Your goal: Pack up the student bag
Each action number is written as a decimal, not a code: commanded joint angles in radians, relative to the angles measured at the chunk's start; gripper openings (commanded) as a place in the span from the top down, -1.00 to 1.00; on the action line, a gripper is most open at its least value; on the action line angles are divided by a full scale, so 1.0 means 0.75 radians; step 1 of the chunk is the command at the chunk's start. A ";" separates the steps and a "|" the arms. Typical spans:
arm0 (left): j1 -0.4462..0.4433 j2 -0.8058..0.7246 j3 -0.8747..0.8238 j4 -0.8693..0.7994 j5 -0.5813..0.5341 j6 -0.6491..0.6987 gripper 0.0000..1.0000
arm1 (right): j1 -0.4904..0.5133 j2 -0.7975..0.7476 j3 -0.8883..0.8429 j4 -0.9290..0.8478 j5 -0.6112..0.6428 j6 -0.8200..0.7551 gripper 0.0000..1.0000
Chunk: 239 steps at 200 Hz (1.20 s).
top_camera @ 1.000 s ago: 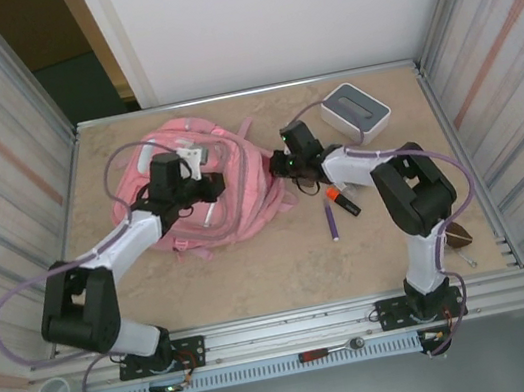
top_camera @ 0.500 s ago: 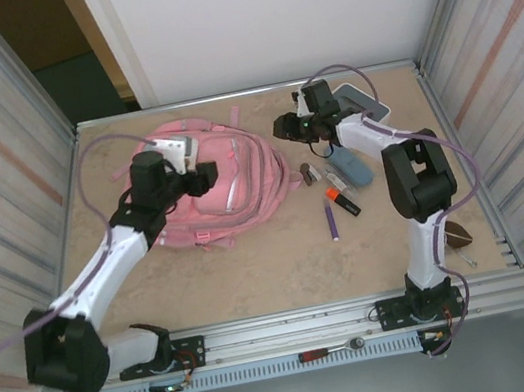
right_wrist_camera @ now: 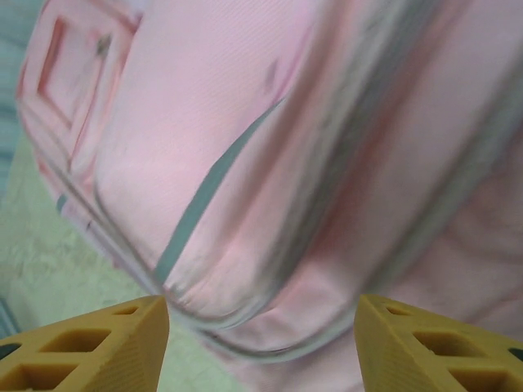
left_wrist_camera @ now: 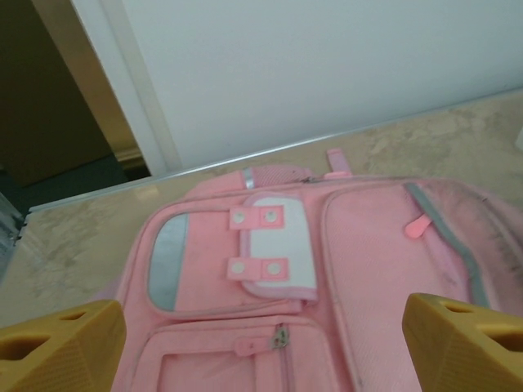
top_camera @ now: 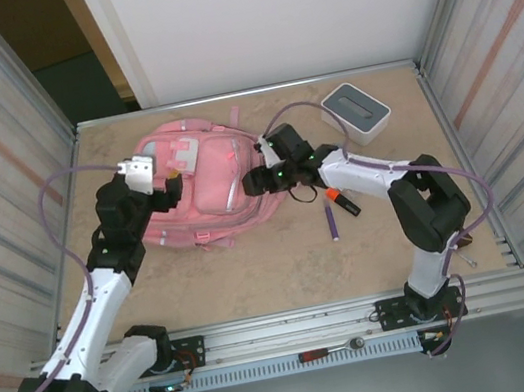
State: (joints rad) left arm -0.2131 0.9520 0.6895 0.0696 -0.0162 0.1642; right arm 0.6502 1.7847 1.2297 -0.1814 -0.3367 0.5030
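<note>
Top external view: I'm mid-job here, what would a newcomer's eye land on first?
The student bag, big and pink, lies flat at the back left of the table, with the left tool over its left side and the right tool over its right side, both open. To its right lie an orange marker and a purple pen, with a white-and-grey box behind them.

The left arm (top_camera: 91,292) and the right arm (top_camera: 364,170) are built of white links joined by black joint housings. A lavender cable (top_camera: 56,181) is looped along each. Each is carried on a black base (top_camera: 159,361). The fingertips (left_wrist_camera: 64,349) are moulded in orange-yellow plastic with hollow cells.
</note>
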 commanded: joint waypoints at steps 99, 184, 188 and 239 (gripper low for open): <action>-0.147 0.115 -0.100 -0.184 0.064 0.613 -0.74 | -0.284 0.337 0.266 -0.202 0.205 -0.108 0.07; -0.358 0.251 -0.196 -0.257 0.133 1.018 -0.56 | -0.308 0.155 0.249 -0.144 0.029 -0.106 -0.05; -0.364 0.260 -0.202 -0.257 0.128 1.025 -0.55 | -0.310 0.149 0.238 -0.142 0.025 -0.104 -0.06; -0.417 0.444 -0.197 -0.292 -0.010 1.028 -0.38 | -0.353 0.151 0.171 -0.103 -0.058 -0.067 -0.08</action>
State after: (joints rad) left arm -0.5205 1.2438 0.5449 -0.1265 0.0212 0.9070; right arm 0.4042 1.9125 1.3788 -0.2661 -0.3389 0.4366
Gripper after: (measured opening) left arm 0.709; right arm 0.540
